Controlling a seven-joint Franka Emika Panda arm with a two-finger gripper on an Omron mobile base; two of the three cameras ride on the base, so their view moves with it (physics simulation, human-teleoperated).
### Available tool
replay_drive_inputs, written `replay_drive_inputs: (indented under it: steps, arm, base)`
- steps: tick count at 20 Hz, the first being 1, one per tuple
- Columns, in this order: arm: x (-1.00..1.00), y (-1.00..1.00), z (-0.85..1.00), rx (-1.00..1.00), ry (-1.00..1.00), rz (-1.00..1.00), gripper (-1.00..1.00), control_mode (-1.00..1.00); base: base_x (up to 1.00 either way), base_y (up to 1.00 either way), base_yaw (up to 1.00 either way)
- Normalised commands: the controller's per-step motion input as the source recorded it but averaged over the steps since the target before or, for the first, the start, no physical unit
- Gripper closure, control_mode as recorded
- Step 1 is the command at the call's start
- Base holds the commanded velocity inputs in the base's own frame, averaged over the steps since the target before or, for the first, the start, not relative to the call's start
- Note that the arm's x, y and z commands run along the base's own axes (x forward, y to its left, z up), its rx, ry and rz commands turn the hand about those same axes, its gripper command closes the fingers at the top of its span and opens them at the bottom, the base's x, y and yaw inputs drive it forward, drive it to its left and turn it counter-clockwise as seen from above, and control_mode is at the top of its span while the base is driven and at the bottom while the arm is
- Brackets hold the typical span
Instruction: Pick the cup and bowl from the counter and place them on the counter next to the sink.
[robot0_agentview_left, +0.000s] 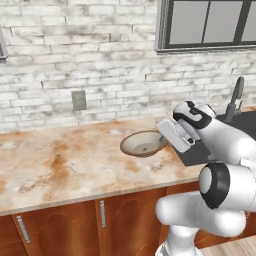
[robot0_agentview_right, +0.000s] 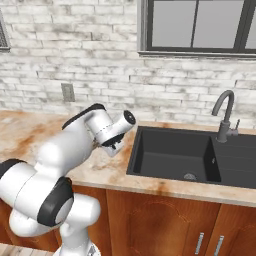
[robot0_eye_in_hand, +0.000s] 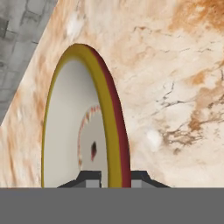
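Note:
The bowl (robot0_agentview_left: 142, 143) is tan with a pale speckled inside. It hangs slightly tilted just over the counter (robot0_agentview_left: 60, 165), a short way left of the sink (robot0_agentview_left: 226, 131). My gripper (robot0_agentview_left: 165, 139) is shut on the bowl's right rim. In the hand view the bowl (robot0_eye_in_hand: 74, 131) stands edge-on, and its yellow and dark red rim runs down between my gripper's (robot0_eye_in_hand: 114, 177) two fingertips. The cup is out of view. The sink (robot0_agentview_right: 172, 155) is a dark basin to the right of my hand.
A dark faucet (robot0_agentview_right: 225, 115) rises behind the sink, below a window (robot0_agentview_right: 200, 25). A grey wall outlet (robot0_agentview_left: 78, 100) sits on the brick wall. Wood cabinets with silver handles (robot0_agentview_left: 102, 214) run under the counter. My own arm (robot0_agentview_right: 75, 145) hides part of the counter.

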Motion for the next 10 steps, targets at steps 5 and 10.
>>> replay_drive_inputs:
  steps: [5, 10]
  arm:
    - [0.53, -0.11, -0.07, 0.00, 0.04, -0.04, 1.00, -1.00]
    - [0.27, -0.38, -0.30, 0.00, 0.06, -0.04, 1.00, -1.00]
  base:
    - [0.00, 0.00, 0.00]
    - [0.00, 0.00, 0.00]
